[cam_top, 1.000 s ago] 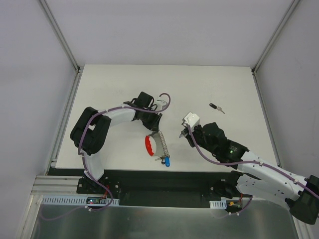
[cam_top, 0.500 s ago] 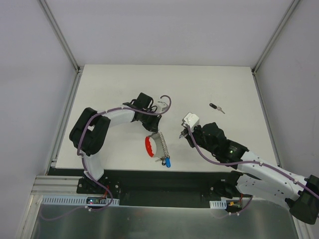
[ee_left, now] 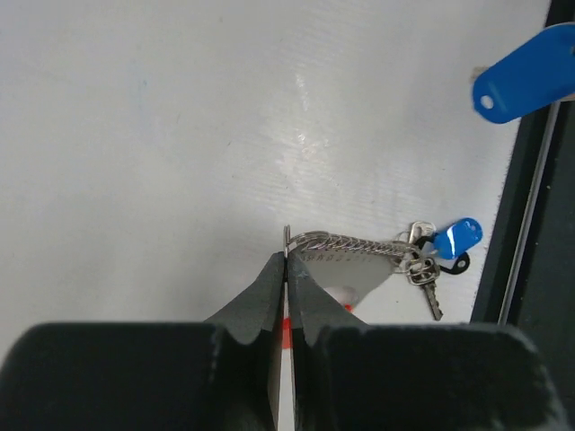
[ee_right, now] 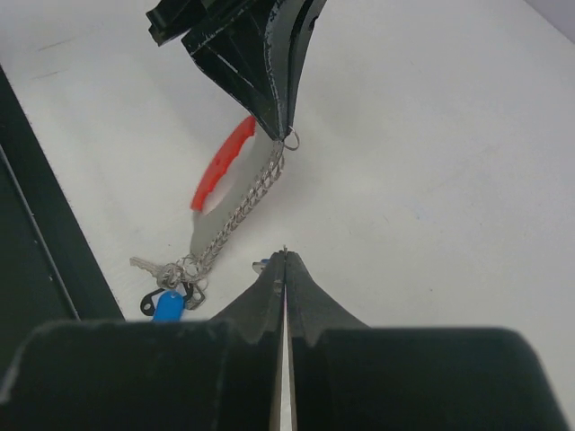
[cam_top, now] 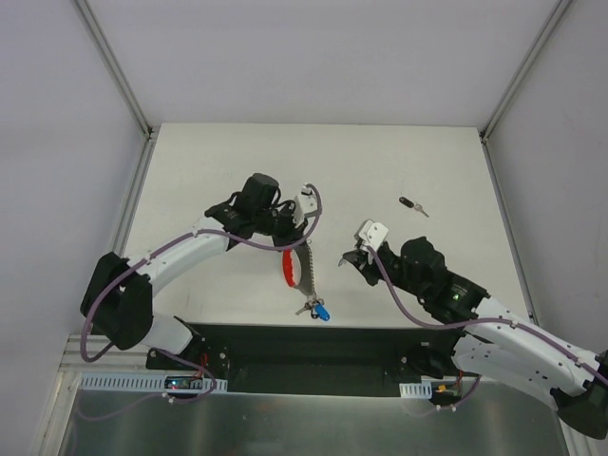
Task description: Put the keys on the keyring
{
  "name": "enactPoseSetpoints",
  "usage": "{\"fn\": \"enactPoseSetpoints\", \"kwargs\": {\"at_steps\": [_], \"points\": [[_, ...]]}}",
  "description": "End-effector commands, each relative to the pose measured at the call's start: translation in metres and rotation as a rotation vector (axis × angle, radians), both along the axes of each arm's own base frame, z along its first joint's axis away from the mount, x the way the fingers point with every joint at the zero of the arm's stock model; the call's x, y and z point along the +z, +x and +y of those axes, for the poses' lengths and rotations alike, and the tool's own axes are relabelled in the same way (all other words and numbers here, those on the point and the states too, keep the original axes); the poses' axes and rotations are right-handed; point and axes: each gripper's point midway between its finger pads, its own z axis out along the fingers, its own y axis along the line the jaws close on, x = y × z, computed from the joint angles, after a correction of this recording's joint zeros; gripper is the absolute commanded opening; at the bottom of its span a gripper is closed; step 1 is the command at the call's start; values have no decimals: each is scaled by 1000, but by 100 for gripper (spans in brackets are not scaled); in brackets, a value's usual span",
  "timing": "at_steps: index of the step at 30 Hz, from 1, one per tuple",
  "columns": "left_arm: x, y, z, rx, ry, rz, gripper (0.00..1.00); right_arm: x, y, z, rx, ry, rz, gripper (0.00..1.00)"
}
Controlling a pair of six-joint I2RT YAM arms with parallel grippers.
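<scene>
— White tabletop (cam_top: pixel 218 161), pale bare walls, metal posts at the corners. Any writing?
— None readable. Left pincer (ee_left: pixel 285 260) is clamped on the keyring (cam_top: pixel 286 270), at the top of its chain (the red band is half hidden behind the fingers). The blue-headed key (cam_top: pixel 321 312) sits at the keyring's other end.
— Right pincer (ee_right: pixel 285 262)?
— Pressed together, a key between, just right of the keyring. The black-headed key (cam_top: pixel 411 203) lies well apart from the keyring. A blue tab (ee_left: pixel 526 74) is cut off, unidentifiable.

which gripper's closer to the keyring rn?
Left. The left gripper is closed on the keyring at its end ring; the right gripper hangs apart, to its right.
</scene>
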Motion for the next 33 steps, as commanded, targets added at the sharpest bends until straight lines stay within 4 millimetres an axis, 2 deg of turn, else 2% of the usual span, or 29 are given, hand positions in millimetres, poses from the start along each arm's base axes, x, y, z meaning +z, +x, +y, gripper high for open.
{"fn": "enactPoseSetpoints", "kwargs": {"at_steps": [1,6,7,9,10,11,17,28,33], "points": [[46,-26,-10,-159,-85,-161,0,48,-13,7,105,98,-104,1],[93,-52,-12,-251,-156,-279,0,61,-28,13,203,90,-129,1],[98,-58,-13,-272,-171,-285,0,67,-31,15,225,86,-145,1],[111,-67,-10,-304,-190,-316,0,68,-36,16,251,64,-147,1],[114,-70,-9,-317,-194,-325,0,76,-39,18,270,65,-171,1],[116,-72,-8,-332,-195,-347,0,74,-41,19,283,46,-165,1],[111,-87,-1,-393,-192,-366,0,89,-50,29,359,1,-201,1],[112,-113,1,-473,-222,-410,0,78,-51,54,441,-137,-205,1],[103,-119,1,-489,-199,-429,0,76,-51,58,454,-148,-208,1]]}}
